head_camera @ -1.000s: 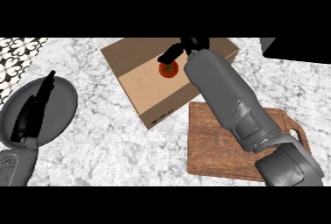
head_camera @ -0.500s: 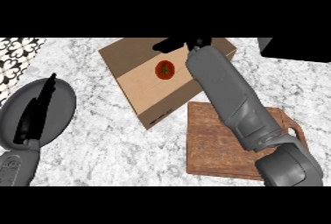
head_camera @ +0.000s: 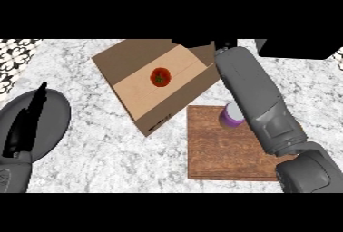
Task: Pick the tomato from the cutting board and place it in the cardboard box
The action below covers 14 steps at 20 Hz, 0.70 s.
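**Tomato in box, right hand over far edge**

Below-left of the right hand [head_camera: 201, 43], the tomato [head_camera: 160, 77] is sitting inside the cardboard box [head_camera: 127, 97], on the box floor, apart from the hand and touching nothing else. Right hand is showing only as dark shapes at the box's far edge, mostly cut off by the view's top edge; cannot tell whether its fingers are apart or together. Nothing is showing between them and the tomato.

Tomato is looking round, stem mark facing up, so no long axis to speak of. Right hand is clearly the nearer one; left hand [head_camera: 23, 124] is resting at the view's left edge over a grey plate [head_camera: 57, 113], fingers straight and together, holding nothing, well apart from the box.

Cutting board [head_camera: 227, 149] is lying nearer the robot than the box, under the right forearm, carrying only a small purple-and-white object [head_camera: 232, 115] just beside the arm. Box and board are both sitting on the marble desk [head_camera: 114, 154].

Judging from this: placing is looking done, and the coming move is probably the right arm swinging off to the right, away from the box, keeping clear of the purple object.
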Each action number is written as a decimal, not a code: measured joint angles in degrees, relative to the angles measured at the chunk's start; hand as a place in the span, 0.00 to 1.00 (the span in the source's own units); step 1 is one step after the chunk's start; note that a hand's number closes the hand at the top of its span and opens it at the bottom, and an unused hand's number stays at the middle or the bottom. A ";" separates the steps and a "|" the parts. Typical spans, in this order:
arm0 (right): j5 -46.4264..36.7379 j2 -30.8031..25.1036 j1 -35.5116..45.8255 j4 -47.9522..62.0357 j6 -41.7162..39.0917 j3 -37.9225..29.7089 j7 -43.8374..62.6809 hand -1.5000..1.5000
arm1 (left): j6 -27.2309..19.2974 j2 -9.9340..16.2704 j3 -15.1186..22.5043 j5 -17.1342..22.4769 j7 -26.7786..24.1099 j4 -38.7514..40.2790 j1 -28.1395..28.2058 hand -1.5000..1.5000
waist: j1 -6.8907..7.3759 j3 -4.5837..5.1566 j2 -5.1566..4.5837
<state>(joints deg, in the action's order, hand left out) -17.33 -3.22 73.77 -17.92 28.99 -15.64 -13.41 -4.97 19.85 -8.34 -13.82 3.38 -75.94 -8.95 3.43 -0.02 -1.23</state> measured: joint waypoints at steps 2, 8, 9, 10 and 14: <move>0.95 -1.94 -0.45 0.08 -1.55 -1.01 -0.74 0.00 | -0.26 0.09 -0.47 -0.12 -0.74 1.18 -0.21 0.50 | -0.71 0.01 0.18; 3.02 -8.87 -6.27 -1.07 -7.94 -2.71 -3.96 0.00 | 0.22 0.76 -1.51 0.17 -0.05 0.02 1.15 0.50 | -2.18 0.00 0.81; 3.21 -10.45 -7.31 -1.14 -9.28 -2.89 -4.68 0.00 | -0.07 0.42 -1.41 0.01 0.06 -0.31 1.43 0.50 | -2.26 -0.01 0.83; 3.25 -11.31 -8.62 -1.96 -10.49 -2.63 -4.80 0.00 | -0.11 0.63 -1.65 -0.02 0.68 -0.69 1.35 0.50 | -2.65 0.00 0.99; 3.63 -15.80 -12.19 -3.92 -16.58 -2.08 -5.13 0.00 | -0.16 0.33 -1.96 -0.16 0.46 -1.32 2.69 0.50 | -3.05 0.00 1.17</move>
<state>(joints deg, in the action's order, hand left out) -13.69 -19.02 61.58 -21.84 12.41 -17.71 -18.54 -5.13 20.18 -10.30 -13.97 3.84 -77.26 -6.26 0.38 -0.02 -0.06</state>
